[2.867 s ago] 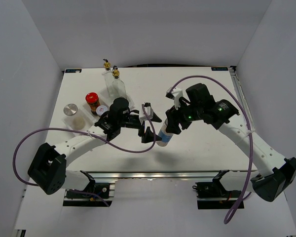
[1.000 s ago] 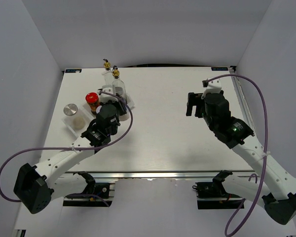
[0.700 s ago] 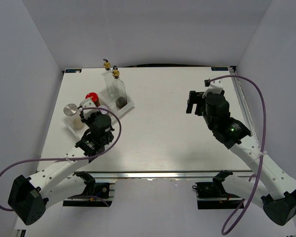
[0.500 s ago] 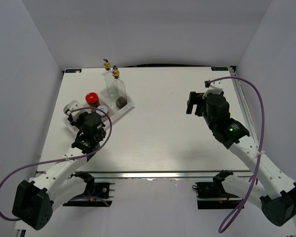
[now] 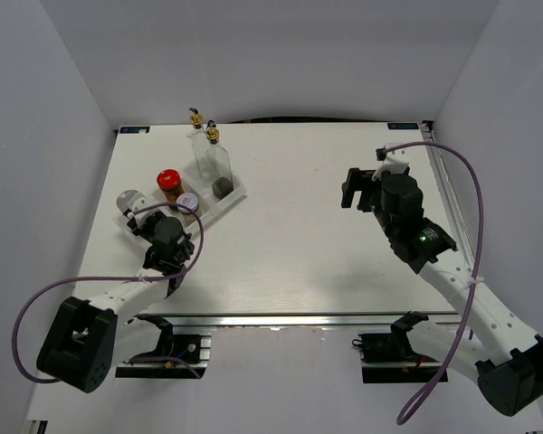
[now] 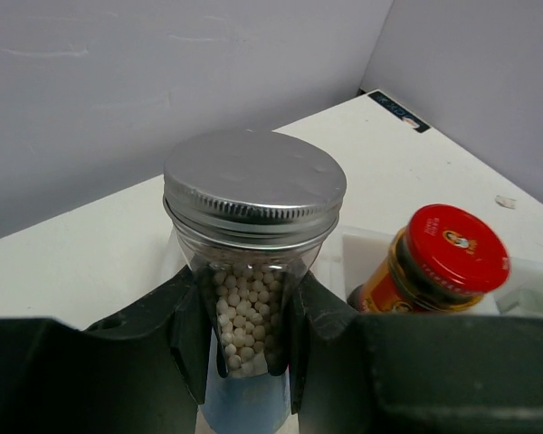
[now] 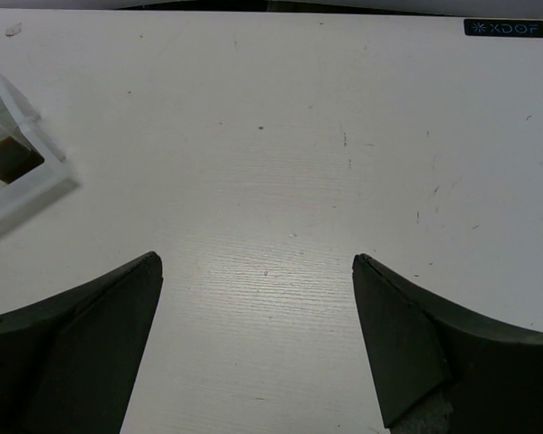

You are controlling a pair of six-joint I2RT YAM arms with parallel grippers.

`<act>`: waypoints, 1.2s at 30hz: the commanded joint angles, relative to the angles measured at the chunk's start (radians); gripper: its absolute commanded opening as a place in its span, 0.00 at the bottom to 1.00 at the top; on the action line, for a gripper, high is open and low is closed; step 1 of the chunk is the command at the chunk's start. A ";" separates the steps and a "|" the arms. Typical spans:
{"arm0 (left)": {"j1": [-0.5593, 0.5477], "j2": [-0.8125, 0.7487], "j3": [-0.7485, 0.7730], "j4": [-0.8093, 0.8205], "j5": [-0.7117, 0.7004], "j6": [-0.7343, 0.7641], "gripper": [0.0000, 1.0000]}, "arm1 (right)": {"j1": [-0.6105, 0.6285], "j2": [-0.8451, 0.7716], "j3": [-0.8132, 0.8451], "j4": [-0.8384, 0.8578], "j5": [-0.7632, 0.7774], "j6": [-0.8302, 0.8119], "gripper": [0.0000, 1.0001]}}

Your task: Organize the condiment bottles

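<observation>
Clearly the left gripper (image 5: 136, 208) is clenched on a silver-lidded shaker (image 5: 128, 200) at the left side of the table (image 5: 290, 244). In the left wrist view its black fingers (image 6: 185, 321) press both sides of the clear body, just under the lid, and small white beads show inside the shaker (image 6: 253, 181). Just right of the shaker, a red-capped jar (image 6: 439, 262) stands upright inside the white rack (image 6: 366, 249); from above the jar (image 5: 168, 180) sits slightly farther back than the shaker.

Farther right along the rack (image 5: 240, 193), a tall clear bottle (image 5: 214, 161) with a gold pourer stands upright in a compartment, with dark liquid at its bottom. A second tall bottle (image 5: 197, 137) stands just beyond that, nearer the far edge; whether it is inside the rack I cannot tell.

The right gripper (image 5: 360, 188) hangs over bare table on the right, well apart from the bottles. Its fingers are spread wide with nothing between them, and its wrist view shows only tabletop (image 7: 299, 136) and the rack's corner (image 7: 32, 185) at the left.
</observation>
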 commanded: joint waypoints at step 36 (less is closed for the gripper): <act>0.024 0.488 0.023 0.664 -0.155 0.165 0.60 | -0.031 -0.032 -0.036 0.102 -0.065 -0.038 0.89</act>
